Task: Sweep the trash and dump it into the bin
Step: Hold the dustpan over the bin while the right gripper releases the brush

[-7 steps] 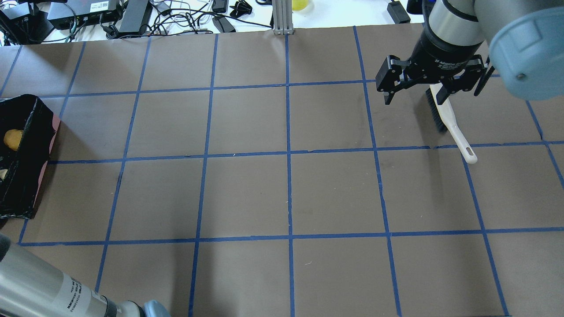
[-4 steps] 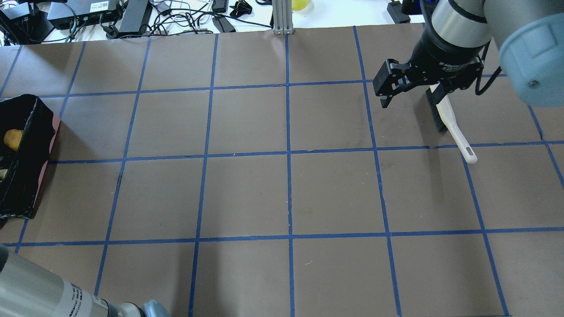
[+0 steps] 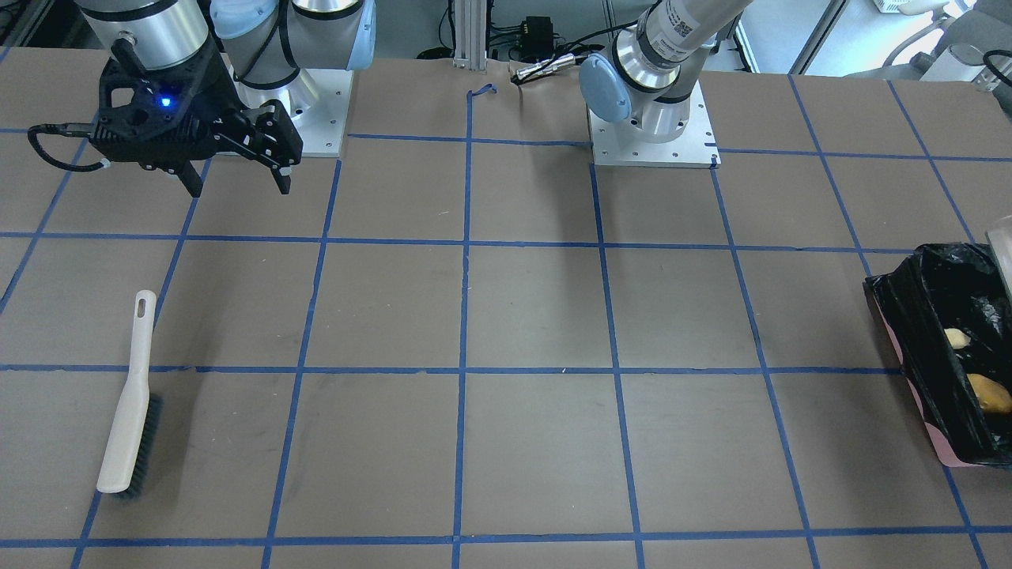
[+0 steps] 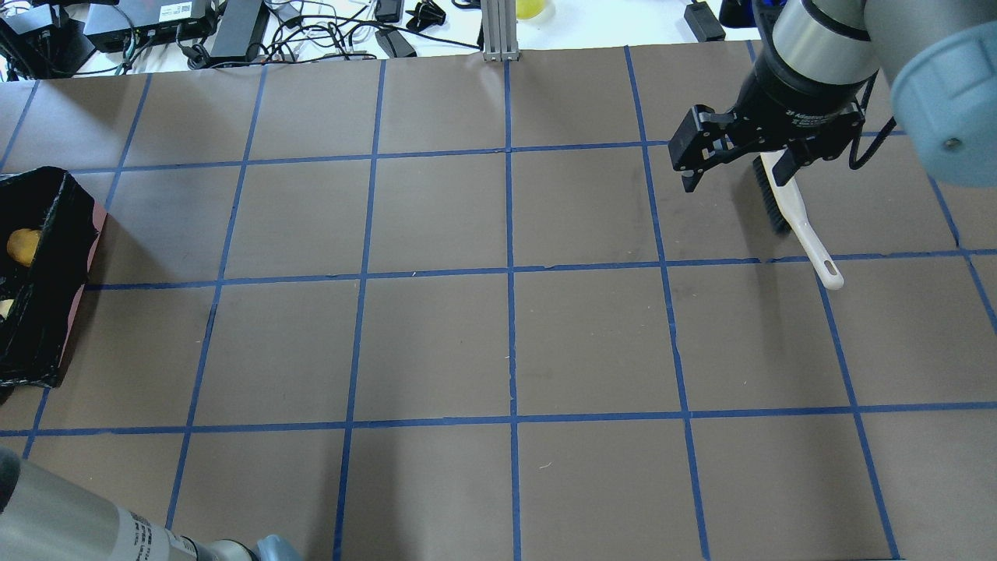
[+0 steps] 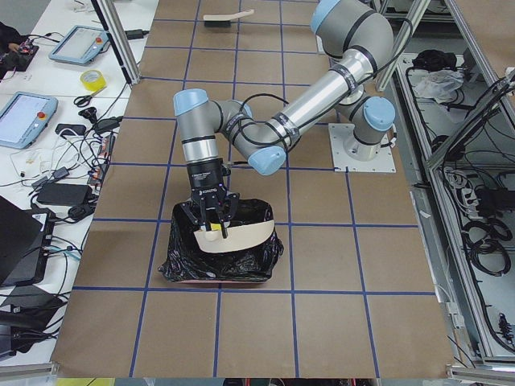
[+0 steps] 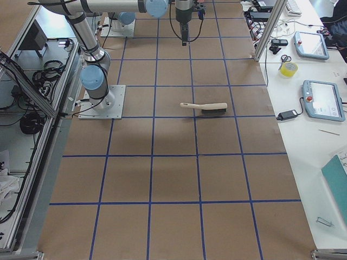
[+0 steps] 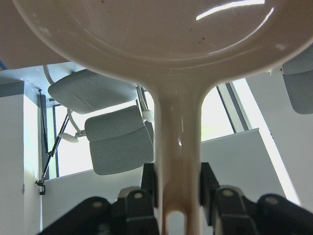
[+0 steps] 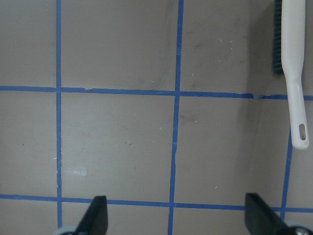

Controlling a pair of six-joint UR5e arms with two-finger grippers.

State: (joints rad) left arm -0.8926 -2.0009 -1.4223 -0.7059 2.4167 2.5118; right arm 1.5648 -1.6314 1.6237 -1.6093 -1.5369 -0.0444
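The bin (image 4: 47, 327), lined with a black bag, sits at the table's left end (image 3: 909, 332) (image 5: 181, 261). Two pieces of trash lie inside it: a golden-brown lump (image 4: 23, 245) (image 3: 990, 393) and a pale piece (image 3: 957, 338). My left gripper (image 5: 211, 229) is shut on the handle of the beige dustpan (image 5: 240, 236) (image 7: 161, 39), which is tipped over the bin. My right gripper (image 4: 736, 167) (image 3: 239, 186) (image 8: 177, 218) hangs open and empty above the table, near the brush.
A white brush (image 4: 788, 204) (image 3: 126, 411) (image 8: 292, 63) with dark bristles lies flat on the brown paper at the far right. Cables and boxes (image 4: 195, 27) crowd the far edge. A metal post (image 4: 498, 31) stands at the far middle.
My right gripper has barely moved above the brush. The left arm's link at the lower left has slid a bit lower. The brush has not moved.
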